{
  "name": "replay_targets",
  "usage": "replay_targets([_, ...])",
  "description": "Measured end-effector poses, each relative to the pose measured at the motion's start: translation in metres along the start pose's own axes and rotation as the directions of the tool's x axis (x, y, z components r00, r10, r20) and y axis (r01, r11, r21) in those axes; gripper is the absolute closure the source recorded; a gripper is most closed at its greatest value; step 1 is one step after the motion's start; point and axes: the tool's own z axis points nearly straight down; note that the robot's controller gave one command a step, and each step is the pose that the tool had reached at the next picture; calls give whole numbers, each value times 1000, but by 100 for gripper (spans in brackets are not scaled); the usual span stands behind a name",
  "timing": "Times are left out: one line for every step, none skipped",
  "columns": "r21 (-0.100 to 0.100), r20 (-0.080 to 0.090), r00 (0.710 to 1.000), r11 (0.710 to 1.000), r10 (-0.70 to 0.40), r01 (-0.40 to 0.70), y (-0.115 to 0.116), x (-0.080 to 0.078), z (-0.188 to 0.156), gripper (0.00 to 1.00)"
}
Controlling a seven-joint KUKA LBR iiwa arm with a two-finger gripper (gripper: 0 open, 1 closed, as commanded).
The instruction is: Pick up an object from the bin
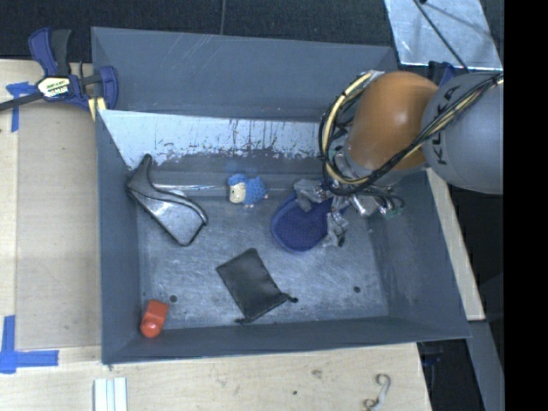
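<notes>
So the gripper [331, 219] is sitting right at the right-hand edge of the blue round thing [296, 227], a dark blue, bowl-ish blob lying on the floor of the bin [342, 274]. It looks to be touching that edge or just beside it. I honestly can't tell whether the tool is open, shut or clamped on anything, since it's a jumble of metal down there and nothing shows clearly gripped.

Everything else is spread out loose around the blue round thing, which I'd guess is on purpose so each item can be reached without bumping a neighbour:
- a little blue-and-yellow toy [242, 190] just to its upper left
- a grey scoop-shaped thing [169, 205] well off to its left
- a black square pad [251, 284] below and left of it, lying flat
- a small orange piece [154, 318] far down to its lower left, tucked in a corner

My read is the blue round thing is the likely pick, simply because it's the nearest one.

Pose-wise, the arm [471, 144] comes in from the right of the blue round thing and bends down over it. The wrist, with its orange cover [390, 122], sits above and to its right, with cables [330, 135] looped around it.
</notes>
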Motion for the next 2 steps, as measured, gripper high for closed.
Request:
replay_targets([4,4,1000,1000,-9,9,-28,7,-121,100])
replay_targets([2,0,930,930,-367,367,-53,56,-232,100])
